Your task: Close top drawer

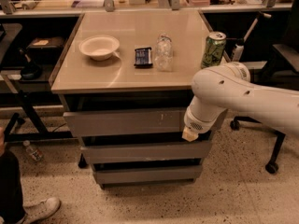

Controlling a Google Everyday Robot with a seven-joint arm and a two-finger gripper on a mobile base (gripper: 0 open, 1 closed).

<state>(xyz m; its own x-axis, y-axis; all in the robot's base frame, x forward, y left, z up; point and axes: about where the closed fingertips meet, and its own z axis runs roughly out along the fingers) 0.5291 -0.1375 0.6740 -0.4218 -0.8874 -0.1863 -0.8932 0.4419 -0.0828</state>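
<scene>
No words or numbers can be read, green can (pixel 213 49) with marks too small to tell, dark packet (pixel 143 57) with print that cannot be read, gripper (pixel 190 134) at the right end of the top drawer (pixel 126 122) front.
</scene>
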